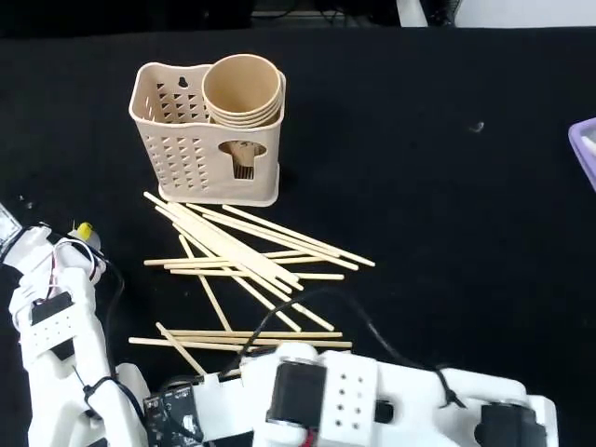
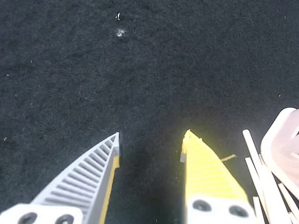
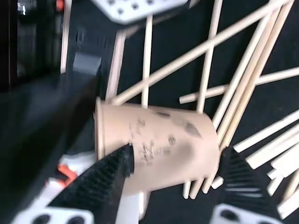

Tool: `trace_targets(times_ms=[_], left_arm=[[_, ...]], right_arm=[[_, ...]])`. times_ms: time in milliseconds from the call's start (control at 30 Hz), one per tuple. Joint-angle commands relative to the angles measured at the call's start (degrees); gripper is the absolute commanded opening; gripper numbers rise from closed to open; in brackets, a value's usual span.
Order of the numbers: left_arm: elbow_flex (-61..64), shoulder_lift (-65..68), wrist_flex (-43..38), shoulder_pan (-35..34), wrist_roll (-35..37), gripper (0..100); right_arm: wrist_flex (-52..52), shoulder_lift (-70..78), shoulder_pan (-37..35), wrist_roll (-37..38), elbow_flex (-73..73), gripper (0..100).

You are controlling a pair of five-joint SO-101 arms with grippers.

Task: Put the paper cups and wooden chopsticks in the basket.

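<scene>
A beige slotted basket (image 1: 172, 140) stands at the back left, with a stack of paper cups (image 1: 242, 88) in one compartment. Many wooden chopsticks (image 1: 242, 251) lie scattered on the black cloth in front of it. My right gripper (image 3: 178, 151) is shut on a paper cup (image 3: 159, 144) that lies on its side over chopsticks (image 3: 243, 79); a black finger sits on each side of it. The right arm (image 1: 326, 396) stretches along the front edge and hides that cup from above. My left gripper (image 2: 149, 144) is open over bare cloth at the left, chopstick ends (image 2: 254, 163) beside it.
The left arm (image 1: 51, 317) stands at the front left corner. A purple container (image 1: 585, 149) pokes in at the right edge. Black cloth (image 1: 447, 205) covers the table, and its right half is bare. A black cable (image 1: 372, 326) loops over the chopsticks near the right arm.
</scene>
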Motion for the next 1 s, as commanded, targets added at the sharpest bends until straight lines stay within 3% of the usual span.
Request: trace_targets(times_ms=[0,233,400,767,867,967], left_arm=[[-0.3,-1.1,-1.1,0.5,0.0,22],[-0.8,-1.1,-1.1,-3.8,1.6,22],[-0.9,-0.6,-1.1,-11.8,16.8,22],[-1.9,-0.6,-1.0,-16.8,22.5,22],[-1.9,-0.6,-1.0,-17.1,22.5,22],[-1.9,-0.7,-1.0,-17.5,22.5,22]], right_arm=[[-0.2,0.3,-0.4,-1.1,-0.4,30.6],[-0.5,0.3,0.7,-1.2,0.0,30.8],[-0.5,0.3,6.5,-1.2,-0.1,30.8],[-2.0,0.3,15.9,-7.1,-0.3,30.9],[-0.8,0.2,14.9,-8.9,-0.4,30.7],[-1.1,0.2,9.1,-13.8,-0.3,30.7]])
